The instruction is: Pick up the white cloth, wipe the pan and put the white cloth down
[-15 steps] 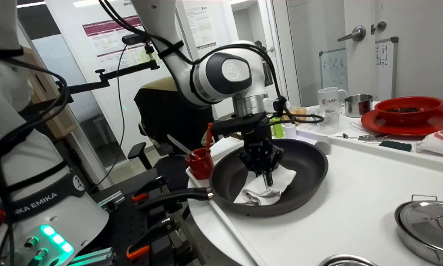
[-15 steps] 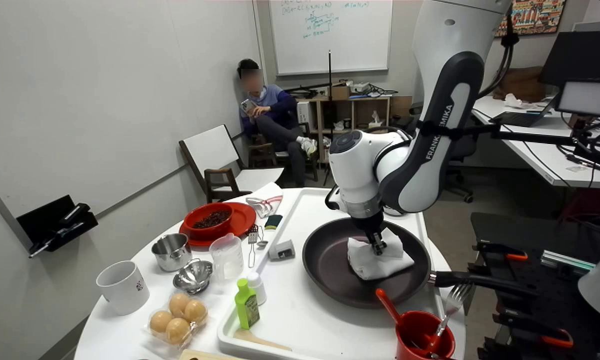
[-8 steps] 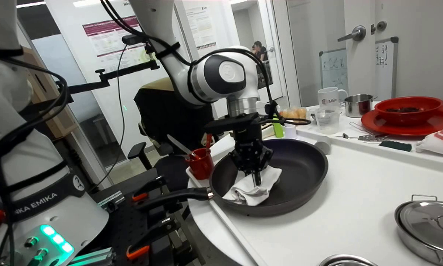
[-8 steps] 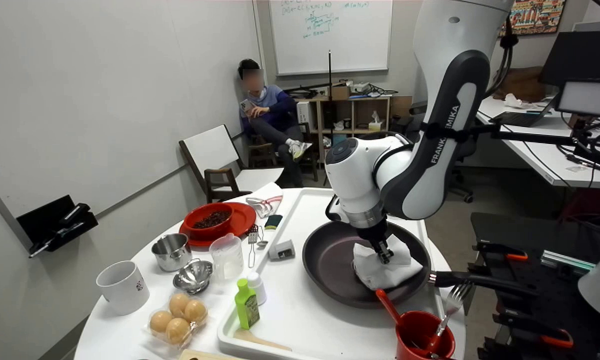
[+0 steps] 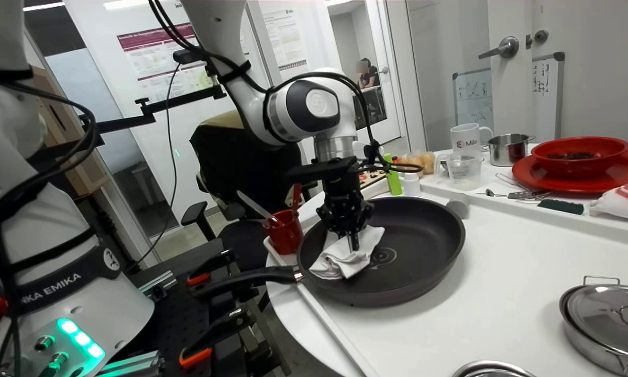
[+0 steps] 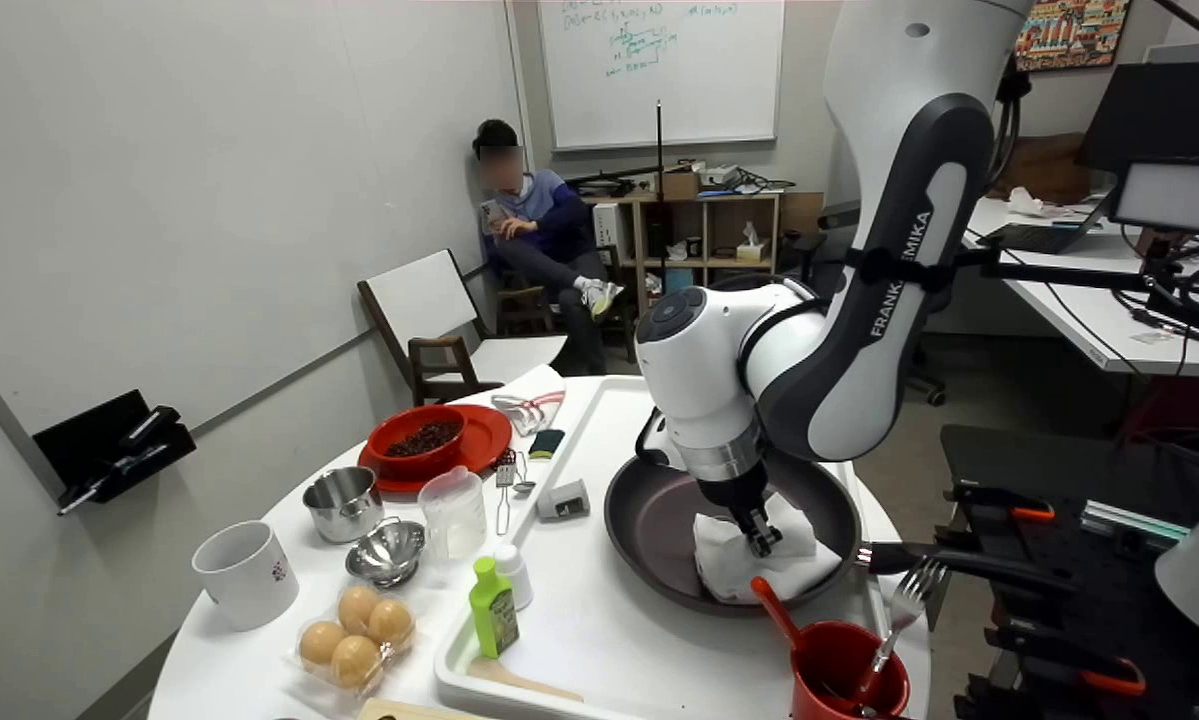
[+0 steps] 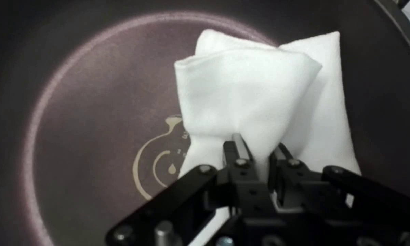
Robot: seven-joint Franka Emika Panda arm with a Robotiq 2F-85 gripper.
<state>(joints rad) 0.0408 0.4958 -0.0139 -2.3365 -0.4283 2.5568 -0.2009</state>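
Wiping step, I'd say, task partway through: my end effector [image 7: 259, 147] points down into the pan [image 5: 423, 235], jaws narrow, a fold of the white cloth [image 7: 246, 89] pinched between them. Grip looks taken around the cloth's middle, presumably so the loose flaps spread out as a pad; the doubled layers should also keep the hard fingertips [image 7: 229, 150] off the pan floor. Whether they press down through the cloth, I can't tell. Cloth lies inside the pan, over on the handle [image 5: 251, 277] side, overlapping the printed mark [image 7: 154, 167]; the rest of the mark and a broad stretch of floor show bare, wiped or waiting, can't say which. Pan sits flat in the tray [image 6: 649, 660] on the table [image 6: 229, 670], handle sticking out past the table edge towards the robot base [image 5: 78, 309], probably so the round part is open to me from above. I see no clamp on the pan, so weight and friction alone must hold it against a sideways stroke; I'd keep pressure light or it may skid. Red cup [image 5: 285, 241] stands just beside the pan with utensils [image 5: 257, 207] poking up, so strokes that way need care. Cloth may also bunch if I push too hard; the pinch in one spot lets its corners trail. Putting the cloth down: not yet done.
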